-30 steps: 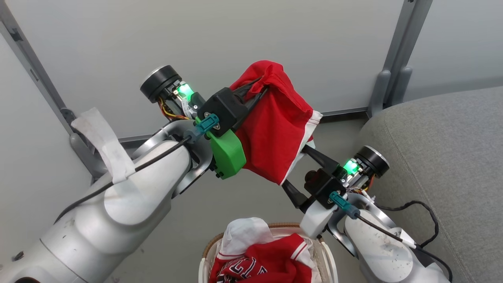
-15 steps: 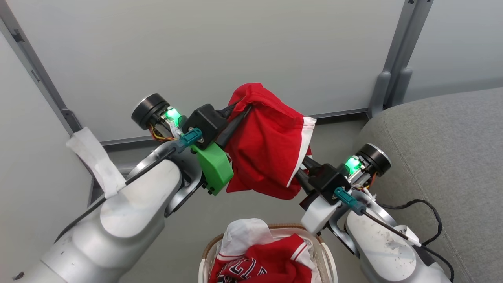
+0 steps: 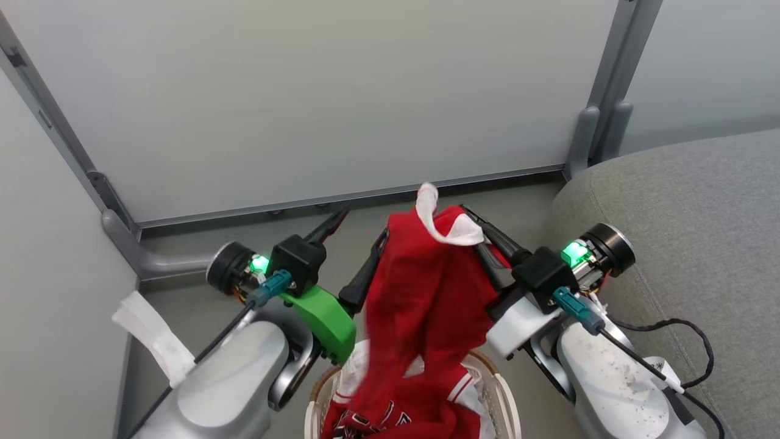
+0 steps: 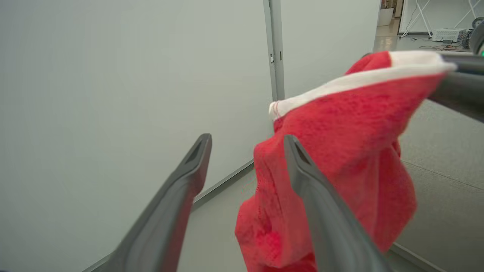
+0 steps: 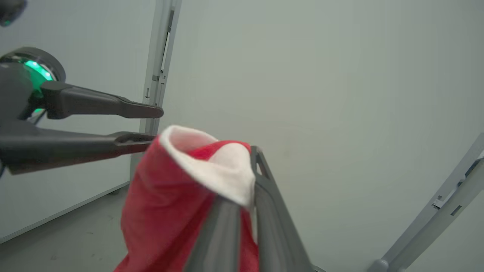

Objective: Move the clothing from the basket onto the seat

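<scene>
One soft red garment with white trim [image 3: 420, 305] hangs from your right claw [image 3: 474, 216], whose two dark fingers are pressed together on the white hem. The right wrist view shows that pinch plainly, with the trim bunched over the fingertips. Your left claw [image 3: 364, 222] stands spread and holds nothing. One of its fingers is just beside the cloth on the left, and I cannot tell whether it touches.

The garment's long axis runs straight down from the pinch. Its lower end overlaps the other red clothing [image 3: 390, 421] heaped in the small rounded white lattice plastic basket with a brown woven rim [image 3: 503, 399], near you at the bottom of the head view. Whether that end is clear of the heap I cannot tell.

The large grey fabric-upholstered seat cushion [image 3: 682, 213] lies to the right of the right claw and well apart from the left one, so your right arm is the nearer. As I judge it, the coming move is a carry to the right. Raise the hanging end above the basket rim first, or it may drag on the heap.
</scene>
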Robot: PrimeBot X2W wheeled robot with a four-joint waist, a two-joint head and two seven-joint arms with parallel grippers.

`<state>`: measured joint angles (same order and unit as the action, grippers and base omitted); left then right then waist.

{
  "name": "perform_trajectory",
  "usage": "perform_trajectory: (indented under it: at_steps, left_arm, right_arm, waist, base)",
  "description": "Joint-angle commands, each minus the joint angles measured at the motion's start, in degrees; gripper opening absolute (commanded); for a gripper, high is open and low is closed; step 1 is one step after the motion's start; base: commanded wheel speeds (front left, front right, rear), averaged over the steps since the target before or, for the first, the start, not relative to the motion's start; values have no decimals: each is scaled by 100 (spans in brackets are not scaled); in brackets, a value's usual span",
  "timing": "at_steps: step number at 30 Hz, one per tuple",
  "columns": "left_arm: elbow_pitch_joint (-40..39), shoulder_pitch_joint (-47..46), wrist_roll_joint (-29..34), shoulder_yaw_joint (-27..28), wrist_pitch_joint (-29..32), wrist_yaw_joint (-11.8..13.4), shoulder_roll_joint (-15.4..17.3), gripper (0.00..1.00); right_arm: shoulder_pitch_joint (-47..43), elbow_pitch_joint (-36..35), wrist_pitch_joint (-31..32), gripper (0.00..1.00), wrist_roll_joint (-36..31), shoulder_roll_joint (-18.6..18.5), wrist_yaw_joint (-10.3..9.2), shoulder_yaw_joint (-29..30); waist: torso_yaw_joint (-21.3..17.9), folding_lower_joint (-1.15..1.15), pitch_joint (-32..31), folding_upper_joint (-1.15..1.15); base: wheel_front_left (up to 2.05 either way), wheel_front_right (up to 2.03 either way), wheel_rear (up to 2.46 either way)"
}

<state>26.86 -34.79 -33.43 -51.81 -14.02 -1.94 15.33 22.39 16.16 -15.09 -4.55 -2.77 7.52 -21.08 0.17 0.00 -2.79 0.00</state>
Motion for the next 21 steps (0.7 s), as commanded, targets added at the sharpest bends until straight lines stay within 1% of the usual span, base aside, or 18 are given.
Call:
perform_trajectory:
  at_steps: [1,5,8,15,21]
  left_arm:
    - [48,162,-38,34,-49,34,-59,100]
    - [109,605,-86,208,-125,109,-297,100]
    - [15,914,74,351,-121,139,-474,100]
    - [-103,1586,453,756,-112,-6,-800,100]
    - [-155,1868,720,1121,-112,-116,-965,100]
  right_arm:
    - [-95,-39,-12,0,32,-21,-6,61]
    - [-191,-91,-12,0,49,-19,-6,263]
    - [-276,-112,-13,0,59,-20,-6,414]
    - [-446,-139,-12,0,6,-20,-6,642]
    - [-384,-145,-12,0,-15,-21,-6,745]
  waist:
    - [-5,0,14,0]
    - [-17,0,49,0]
    - [-14,0,74,0]
    - [-15,0,111,0]
    - [-102,0,142,0]
  base:
    - [0,0,0]
    - [0,0,0]
    - [0,0,0]
    - [0,0,0]
    - [0,0,0]
